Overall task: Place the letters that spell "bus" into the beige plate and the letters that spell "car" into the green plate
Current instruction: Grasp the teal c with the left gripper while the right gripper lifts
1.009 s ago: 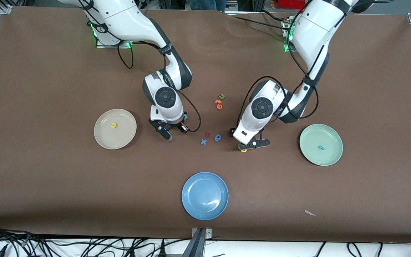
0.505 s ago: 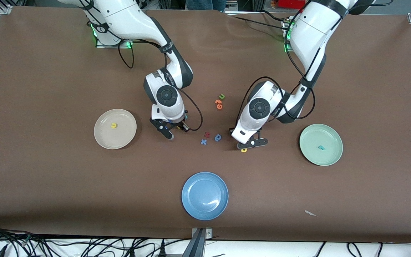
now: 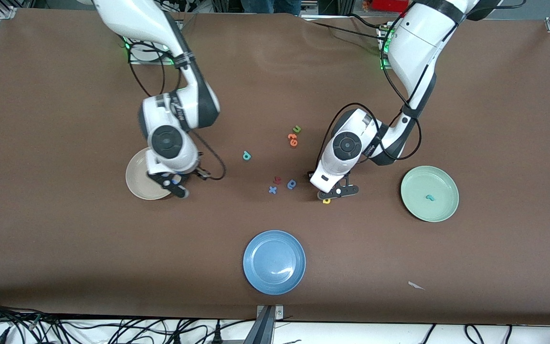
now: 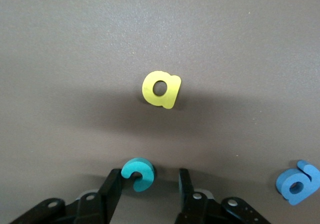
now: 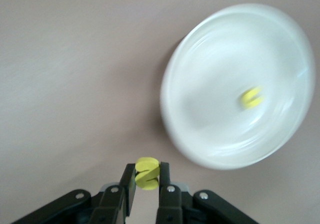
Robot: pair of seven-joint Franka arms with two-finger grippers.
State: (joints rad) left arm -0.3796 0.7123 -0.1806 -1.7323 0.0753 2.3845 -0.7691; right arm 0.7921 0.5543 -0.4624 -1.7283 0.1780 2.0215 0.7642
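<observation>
My right gripper (image 5: 148,172) is shut on the yellow "s" (image 5: 148,174). It hangs over the edge of the beige plate (image 3: 135,180) toward the table's middle, where the yellow "u" (image 5: 251,97) lies. My left gripper (image 4: 148,178) is low over the table, open, its fingers on either side of the teal "c" (image 4: 139,173), and one finger (image 4: 113,186) touches it. The yellow "a" (image 4: 161,89) lies just past it. The teal "b" (image 3: 247,155) lies alone mid-table. The teal "r" (image 3: 429,197) rests in the green plate (image 3: 442,210).
A blue round letter (image 3: 291,184), a blue "x" (image 3: 272,189) and a red letter (image 3: 277,180) lie beside the left gripper (image 3: 336,192). Orange letters (image 3: 292,139) and a green "u" (image 3: 297,129) lie farther from the camera. A blue plate (image 3: 274,262) sits near the front edge.
My right arm has carried the yellow "s" from the table's middle over to the beige plate, uncovering the teal "b". The left arm has hardly moved.
</observation>
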